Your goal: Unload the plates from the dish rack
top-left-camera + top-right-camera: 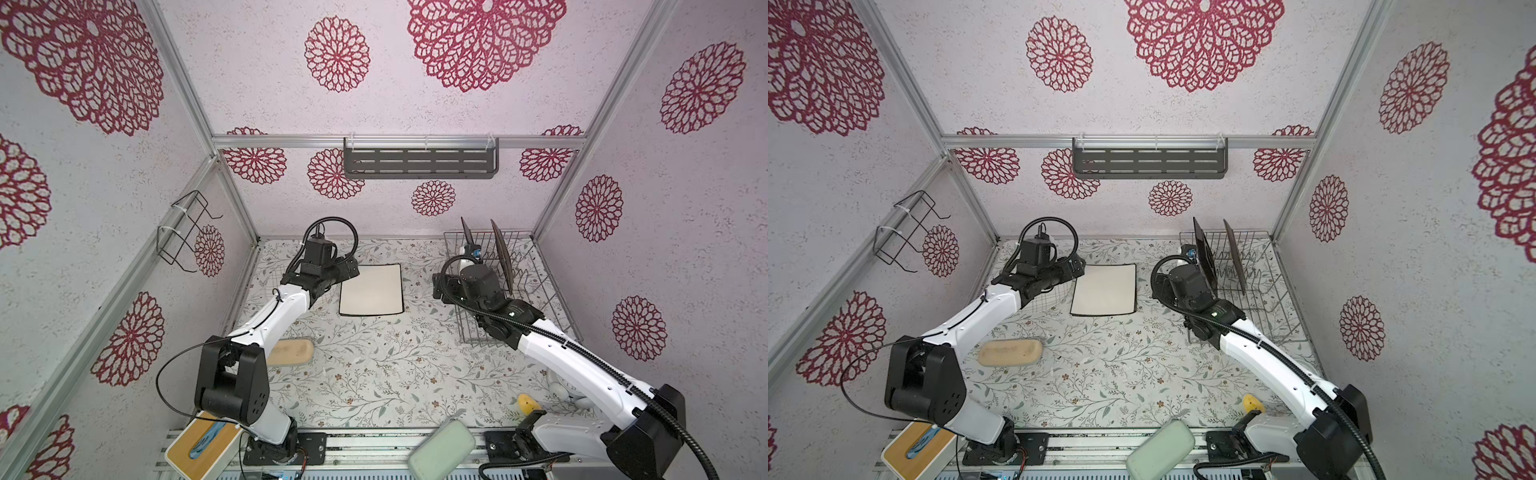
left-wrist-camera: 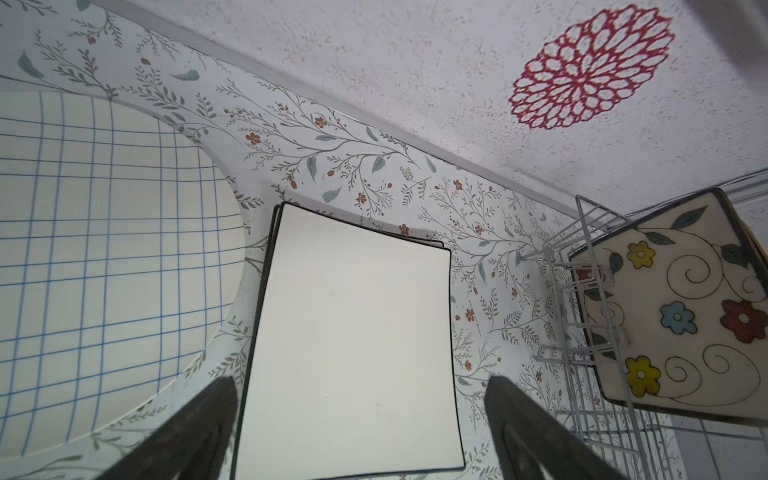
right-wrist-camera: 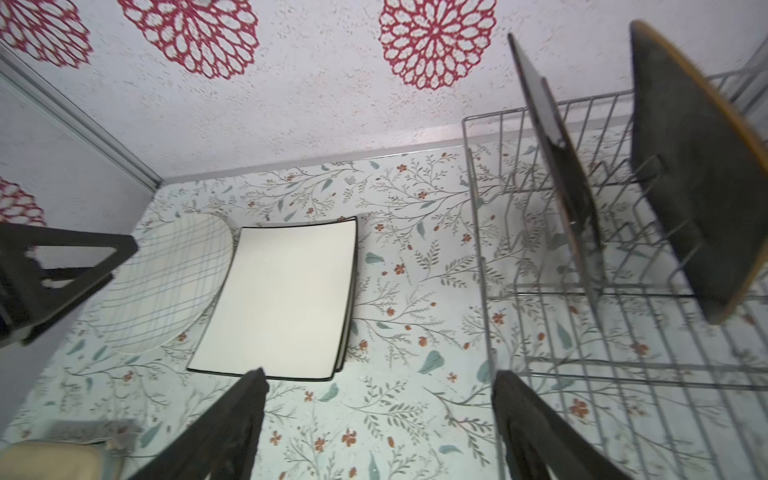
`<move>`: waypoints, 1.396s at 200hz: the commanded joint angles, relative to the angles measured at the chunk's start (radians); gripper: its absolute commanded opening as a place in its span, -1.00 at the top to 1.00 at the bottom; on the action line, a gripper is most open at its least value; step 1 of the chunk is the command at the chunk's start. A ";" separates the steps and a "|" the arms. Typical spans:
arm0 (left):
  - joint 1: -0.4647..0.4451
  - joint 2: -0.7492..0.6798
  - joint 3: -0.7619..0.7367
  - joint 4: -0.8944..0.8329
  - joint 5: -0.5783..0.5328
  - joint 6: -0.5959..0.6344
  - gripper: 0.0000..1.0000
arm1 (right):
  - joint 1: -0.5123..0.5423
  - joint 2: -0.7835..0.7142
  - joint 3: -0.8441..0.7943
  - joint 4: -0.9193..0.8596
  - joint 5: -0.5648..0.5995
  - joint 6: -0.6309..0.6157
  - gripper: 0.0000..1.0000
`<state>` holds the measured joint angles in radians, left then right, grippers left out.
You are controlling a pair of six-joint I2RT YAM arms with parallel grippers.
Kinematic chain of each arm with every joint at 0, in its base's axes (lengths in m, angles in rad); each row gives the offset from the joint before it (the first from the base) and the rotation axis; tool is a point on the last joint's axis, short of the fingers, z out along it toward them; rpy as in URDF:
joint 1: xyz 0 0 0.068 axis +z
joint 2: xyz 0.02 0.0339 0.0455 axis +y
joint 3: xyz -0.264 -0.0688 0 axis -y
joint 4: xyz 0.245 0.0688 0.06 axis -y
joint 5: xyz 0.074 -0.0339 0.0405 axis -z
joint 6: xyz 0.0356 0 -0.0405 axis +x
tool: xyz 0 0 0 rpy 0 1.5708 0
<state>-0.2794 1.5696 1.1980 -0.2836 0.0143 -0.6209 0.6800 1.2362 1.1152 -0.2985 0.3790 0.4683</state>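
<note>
Floral table [image 1: 374, 374], plates [image 3: 698, 187] in rack [image 1: 540, 299]

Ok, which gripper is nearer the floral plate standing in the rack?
Right. The right gripper hangs open just outside the dish rack, beside the floral plate. The left gripper is farther off, open by the white plate on the table.
</note>
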 commanded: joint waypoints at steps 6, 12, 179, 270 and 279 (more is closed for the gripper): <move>-0.063 -0.056 -0.005 -0.063 -0.126 0.010 -0.95 | 0.004 0.023 0.132 -0.207 0.176 -0.184 -0.80; -0.075 -0.068 -0.012 -0.062 -0.134 0.011 -0.95 | 0.004 0.035 0.156 -0.237 0.212 -0.210 -0.81; -0.145 -0.135 -0.148 0.028 -0.003 -0.038 -0.95 | -0.140 0.473 0.540 -0.468 0.433 -0.292 -0.71; -0.094 -0.144 -0.086 -0.073 0.032 -0.023 -0.95 | -0.204 0.598 0.625 -0.454 0.411 -0.315 -0.21; -0.091 -0.140 -0.087 -0.072 0.021 -0.023 -0.95 | -0.212 0.605 0.629 -0.453 0.421 -0.313 -0.12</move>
<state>-0.3786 1.4471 1.0836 -0.3386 0.0402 -0.6556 0.4892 1.8393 1.7016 -0.7536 0.7803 0.1677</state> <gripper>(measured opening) 0.974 0.592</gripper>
